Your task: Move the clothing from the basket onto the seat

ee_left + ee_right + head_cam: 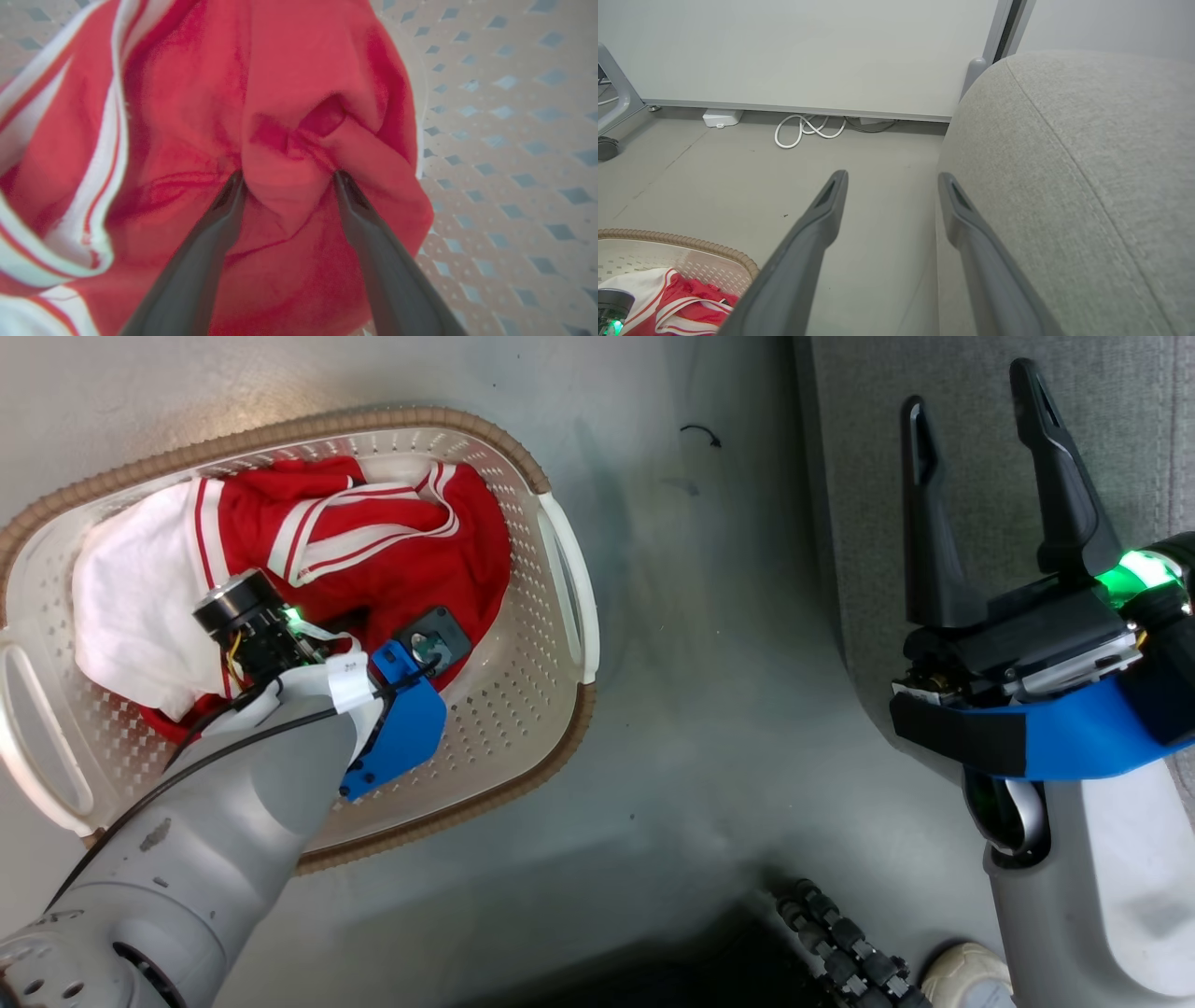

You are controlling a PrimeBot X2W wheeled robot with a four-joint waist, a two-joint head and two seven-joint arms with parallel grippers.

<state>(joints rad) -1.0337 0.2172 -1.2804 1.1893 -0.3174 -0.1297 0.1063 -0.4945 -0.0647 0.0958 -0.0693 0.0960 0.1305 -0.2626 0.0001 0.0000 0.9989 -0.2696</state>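
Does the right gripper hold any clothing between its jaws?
No, the right gripper is open with nothing between its jaws; the clothing lies in the basket.

We see soft, even light everywhere. The cream plastic basket with holes point(523, 709) drops a faint shadow on the smooth grey floor point(709, 663). Up close, the soft red cloth with white stripes point(289, 93) looks blurry.

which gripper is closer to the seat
Right. The right gripper hovers open beside the seat; the left gripper is down in the basket, fingers spread around a fold of clothing.
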